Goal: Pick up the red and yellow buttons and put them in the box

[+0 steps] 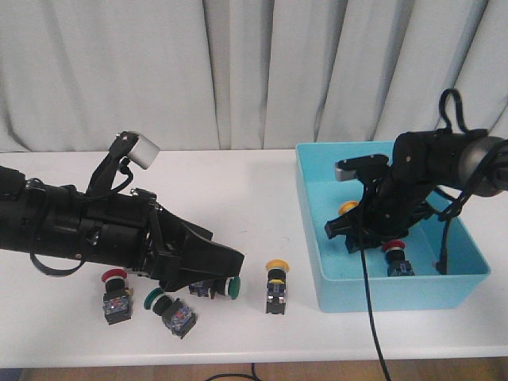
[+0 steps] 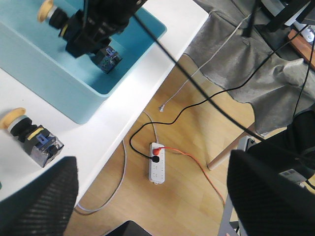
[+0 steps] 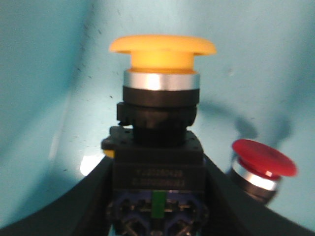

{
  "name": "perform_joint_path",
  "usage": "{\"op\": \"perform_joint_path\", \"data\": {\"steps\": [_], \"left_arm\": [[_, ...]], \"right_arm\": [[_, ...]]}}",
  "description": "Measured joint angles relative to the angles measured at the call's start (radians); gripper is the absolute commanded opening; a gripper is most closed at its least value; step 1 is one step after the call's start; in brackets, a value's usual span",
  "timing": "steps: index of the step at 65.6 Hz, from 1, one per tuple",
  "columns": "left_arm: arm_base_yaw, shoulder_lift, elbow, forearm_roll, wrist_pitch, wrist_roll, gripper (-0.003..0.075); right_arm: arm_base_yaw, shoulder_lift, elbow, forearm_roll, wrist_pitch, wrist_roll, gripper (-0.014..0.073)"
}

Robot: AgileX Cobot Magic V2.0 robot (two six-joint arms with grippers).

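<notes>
Right claw [image 1: 355,228] is clamped on a yellow button [image 3: 161,51] inside the turquoise box [image 1: 317,270]; a drop could hit the red button [image 3: 263,160] beside it. Left claw [image 1: 230,274] is spread open over the desk [image 1: 238,182].

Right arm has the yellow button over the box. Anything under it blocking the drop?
Nothing visible directly below. The right gripper holds the yellow button inside the box; the red button already lies on the floor off to one side, apart from it.

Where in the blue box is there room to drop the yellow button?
The box floor is bare at its front left. Its front middle already holds a red button. The right gripper holds the yellow button above the left part.
</notes>
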Motion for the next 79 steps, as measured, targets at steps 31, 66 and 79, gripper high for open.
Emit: {"op": "perform_joint_path", "data": {"steps": [31,66,79], "left_arm": [[0.000,0.000,0.000,0.000,0.000,0.000,0.0594],[0.000,0.000,0.000,0.001,0.000,0.000,0.0594],[0.000,0.000,0.000,0.001,0.000,0.000,0.0594]], "right_arm": [[0.000,0.051,-0.005,-0.017,-0.001,0.001,0.0451],[-0.001,-0.280,0.011,-0.017,0.073,0.001,0.0399],[-0.001,-0.585,0.215,-0.017,0.056,0.001,0.0359]]}}
